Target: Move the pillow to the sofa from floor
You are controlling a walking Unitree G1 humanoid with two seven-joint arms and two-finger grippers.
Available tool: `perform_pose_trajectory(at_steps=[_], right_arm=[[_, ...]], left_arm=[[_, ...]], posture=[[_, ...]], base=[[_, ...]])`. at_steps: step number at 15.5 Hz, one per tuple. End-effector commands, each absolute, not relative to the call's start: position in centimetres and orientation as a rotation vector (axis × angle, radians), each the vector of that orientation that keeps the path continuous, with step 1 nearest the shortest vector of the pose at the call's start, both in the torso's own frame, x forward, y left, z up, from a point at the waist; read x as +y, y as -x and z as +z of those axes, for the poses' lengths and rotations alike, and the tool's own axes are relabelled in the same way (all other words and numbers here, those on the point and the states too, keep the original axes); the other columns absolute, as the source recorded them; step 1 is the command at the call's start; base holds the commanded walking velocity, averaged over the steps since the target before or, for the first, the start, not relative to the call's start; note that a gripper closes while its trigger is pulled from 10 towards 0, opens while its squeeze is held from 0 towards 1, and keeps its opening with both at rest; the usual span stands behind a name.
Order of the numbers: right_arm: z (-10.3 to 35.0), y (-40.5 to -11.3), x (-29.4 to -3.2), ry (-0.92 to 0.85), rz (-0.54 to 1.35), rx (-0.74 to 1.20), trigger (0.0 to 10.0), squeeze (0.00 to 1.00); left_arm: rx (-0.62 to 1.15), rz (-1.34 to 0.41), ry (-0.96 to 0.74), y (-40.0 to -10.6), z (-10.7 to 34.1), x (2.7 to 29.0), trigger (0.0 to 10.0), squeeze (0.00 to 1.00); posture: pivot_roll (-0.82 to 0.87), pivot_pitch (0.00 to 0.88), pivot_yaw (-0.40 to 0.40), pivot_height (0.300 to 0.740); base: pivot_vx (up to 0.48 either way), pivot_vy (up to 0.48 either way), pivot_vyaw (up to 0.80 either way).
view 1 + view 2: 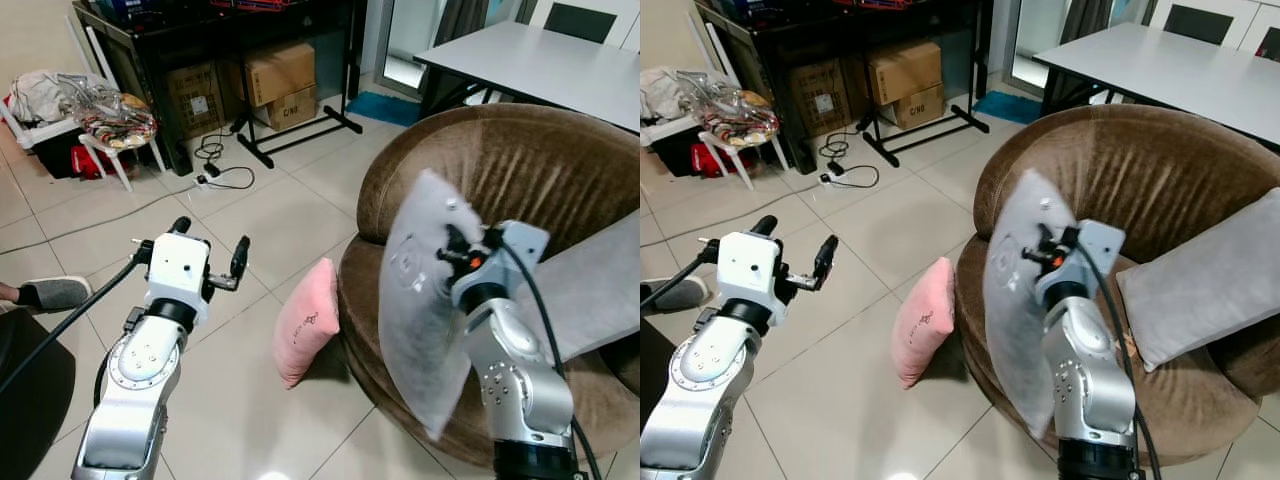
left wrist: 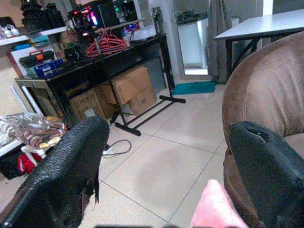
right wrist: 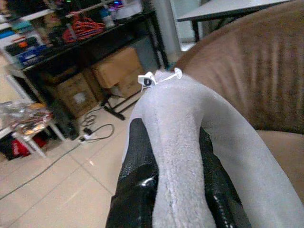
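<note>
A grey pillow point(image 1: 420, 300) hangs upright over the front rim of the round brown sofa point(image 1: 520, 170). My right gripper point(image 1: 452, 245) is shut on the pillow's upper edge, and its black fingers point(image 3: 137, 171) pinch the fabric from both sides. A pink pillow point(image 1: 305, 325) stands on the tiled floor and leans against the sofa's left side; its corner point(image 2: 213, 209) appears in the left wrist view. My left gripper point(image 1: 210, 242) is open and holds nothing, raised above the floor to the left of the pink pillow. A second grey pillow point(image 1: 600, 280) lies on the sofa seat at the right.
A black rack with cardboard boxes point(image 1: 275, 75) stands at the back, with a power strip and cables point(image 1: 215, 175) on the floor before it. A white chair with a bag point(image 1: 115, 125) is far left. A white table point(image 1: 550, 60) is behind the sofa. A person's slippered foot point(image 1: 50, 293) rests at the left edge.
</note>
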State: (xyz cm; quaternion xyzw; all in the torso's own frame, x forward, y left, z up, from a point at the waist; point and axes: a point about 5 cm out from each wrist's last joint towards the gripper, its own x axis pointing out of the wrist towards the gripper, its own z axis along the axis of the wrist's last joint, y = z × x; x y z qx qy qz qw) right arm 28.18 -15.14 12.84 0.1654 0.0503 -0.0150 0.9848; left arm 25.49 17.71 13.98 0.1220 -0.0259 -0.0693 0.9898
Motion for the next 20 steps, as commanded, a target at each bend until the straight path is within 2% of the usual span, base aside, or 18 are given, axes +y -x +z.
perform_pose_trajectory(at_steps=[1, 3, 6, 11, 16, 20], right_arm=[[14.6, -28.6, -14.3, -0.324, 0.021, 0.015, 10.0, 0.00], [15.1, -28.7, -14.4, -0.270, 0.007, -0.026, 10.0, 0.00], [15.6, -28.7, -14.4, -0.320, 0.014, -0.070, 10.0, 0.00], [15.2, -28.7, -14.5, -0.269, 0.004, -0.041, 10.0, 0.00], [15.0, -28.8, -14.8, -0.258, -0.015, -0.030, 10.0, 0.00], [14.9, -28.7, -14.7, -0.270, -0.005, -0.019, 10.0, 0.00]], left_arm=[[-0.073, -0.144, -0.261, -25.7, 14.5, 17.6, 10.0, 0.51], [-0.077, -0.150, -0.257, -25.7, 14.6, 17.6, 10.0, 0.51], [-0.075, -0.155, -0.256, -25.7, 14.6, 17.6, 10.0, 0.51], [-0.069, -0.165, -0.251, -25.8, 14.5, 17.6, 10.0, 0.52], [-0.061, -0.170, -0.255, -25.8, 14.4, 17.6, 10.0, 0.52], [-0.059, -0.175, -0.255, -25.8, 14.4, 17.6, 10.0, 0.52]], posture=[[-0.06, 0.000, 0.012, 0.740], [-0.06, 0.000, 0.013, 0.740], [-0.07, 0.000, 0.016, 0.740], [-0.07, 0.000, 0.021, 0.740], [-0.07, 0.000, 0.023, 0.740], [-0.07, 0.000, 0.022, 0.740]], base=[[0.000, 0.000, -0.80], [0.000, 0.000, -0.80], [0.000, 0.000, -0.80], [0.293, 0.000, -0.45], [0.340, 0.000, -0.75], [0.338, 0.000, -0.11]])
